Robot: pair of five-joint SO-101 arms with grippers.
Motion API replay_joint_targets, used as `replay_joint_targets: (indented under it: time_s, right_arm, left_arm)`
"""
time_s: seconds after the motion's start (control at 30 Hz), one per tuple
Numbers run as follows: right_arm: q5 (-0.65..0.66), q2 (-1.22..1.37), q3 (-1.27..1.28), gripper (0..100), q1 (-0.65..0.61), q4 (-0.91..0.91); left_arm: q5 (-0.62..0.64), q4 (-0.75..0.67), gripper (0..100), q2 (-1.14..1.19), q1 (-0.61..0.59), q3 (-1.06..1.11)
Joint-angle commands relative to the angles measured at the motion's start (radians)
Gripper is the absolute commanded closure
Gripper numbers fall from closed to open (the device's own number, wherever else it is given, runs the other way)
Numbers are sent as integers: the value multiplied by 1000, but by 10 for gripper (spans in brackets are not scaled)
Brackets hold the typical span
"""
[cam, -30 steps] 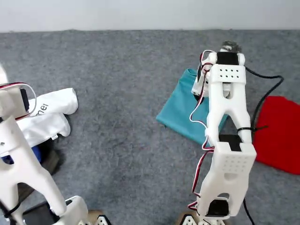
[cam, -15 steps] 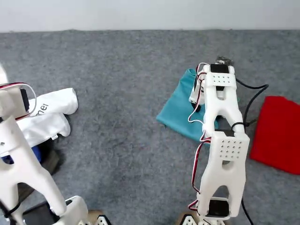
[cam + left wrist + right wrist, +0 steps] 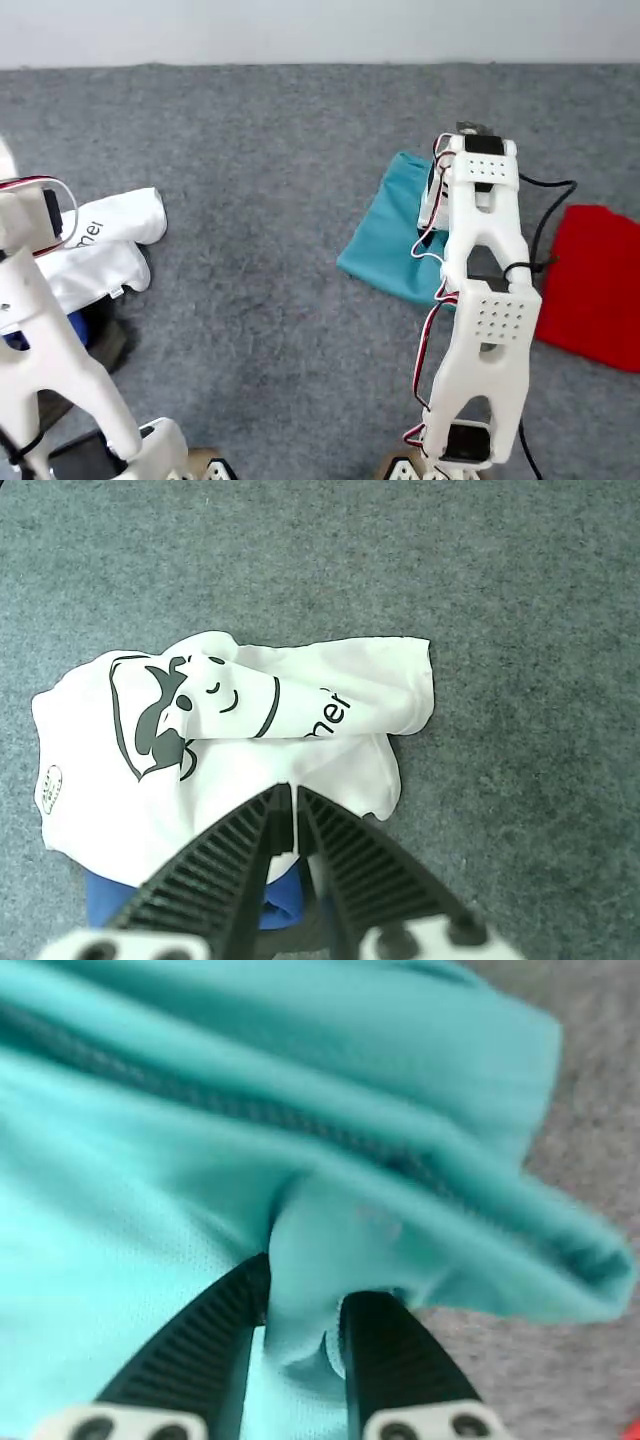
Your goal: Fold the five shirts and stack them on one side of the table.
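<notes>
A teal shirt (image 3: 390,235) lies folded right of the table's middle. My right gripper (image 3: 300,1300) is shut on a pinched fold of the teal shirt (image 3: 300,1110) toward its right side, under the right arm (image 3: 480,200). A red shirt (image 3: 592,285) lies flat at the right edge. At the left, a white printed shirt (image 3: 100,245) rests on a blue shirt (image 3: 275,910). My left gripper (image 3: 293,795) hovers above the white shirt (image 3: 240,740), its fingers shut and holding nothing.
Grey carpet (image 3: 250,150) covers the table, with open room across the middle and back. A white wall runs along the far edge. A dark object (image 3: 105,340) lies under the left arm near the blue shirt.
The right arm came down to the teal shirt and its gripper closed on it, barely moving the shirt. The left arm and white shirt stayed still.
</notes>
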Motion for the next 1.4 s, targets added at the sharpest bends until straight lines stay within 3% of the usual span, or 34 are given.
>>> replay_joint_targets:
  time_s: [0.0, 0.23, 0.4, 0.67, 1.07, 1.13, 1.3, 1.37]
  right_arm:
    - [135, -186, -15, 989, 44, 59]
    - [387, -394, -15, 989, 216, 200]
    - [511, -490, -15, 990, 383, 203]
    - [585, -510, -6, 990, 573, 117]
    - [689, -295, -2, 984, 740, -71]
    - [692, -262, -3, 944, 745, -71]
    - [664, -294, -21, 679, 763, -59]
    - [632, -346, -41, 643, 766, -59]
  left_arm:
    - [-5, 17, 984, -34, -2, -2]
    - [-5, 17, 984, -34, -2, -2]
    - [-5, 17, 984, -34, 0, -2]
    - [-5, 14, 984, -34, 0, -2]
    - [-5, 15, 984, -34, 0, -2]
    - [-5, 15, 984, -34, 0, -2]
    - [-5, 15, 984, -34, 0, -1]
    - [-5, 17, 984, -34, 0, -2]
